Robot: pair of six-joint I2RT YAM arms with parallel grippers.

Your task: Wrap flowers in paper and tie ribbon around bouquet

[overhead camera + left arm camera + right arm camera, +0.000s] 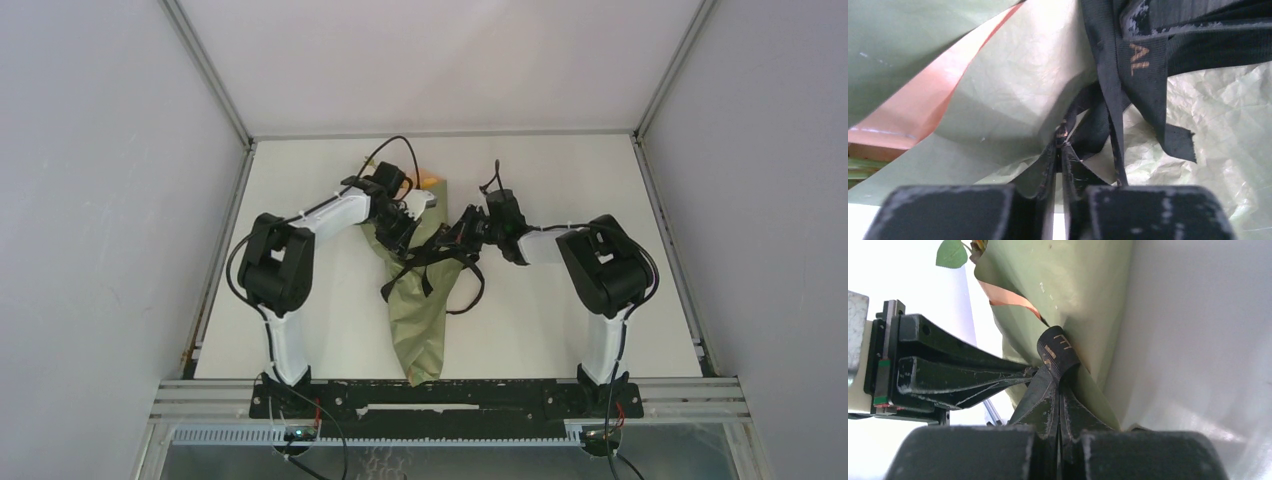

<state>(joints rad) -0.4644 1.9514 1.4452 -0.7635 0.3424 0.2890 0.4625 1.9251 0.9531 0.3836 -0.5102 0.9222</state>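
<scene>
Though overhead shows tangle, right tool pinches ribbon

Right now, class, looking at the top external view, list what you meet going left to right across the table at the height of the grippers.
The left arm's elbow → left gripper → right gripper → right arm's elbow. The ribbon and bouquet span the middle, so they are left out.
</scene>
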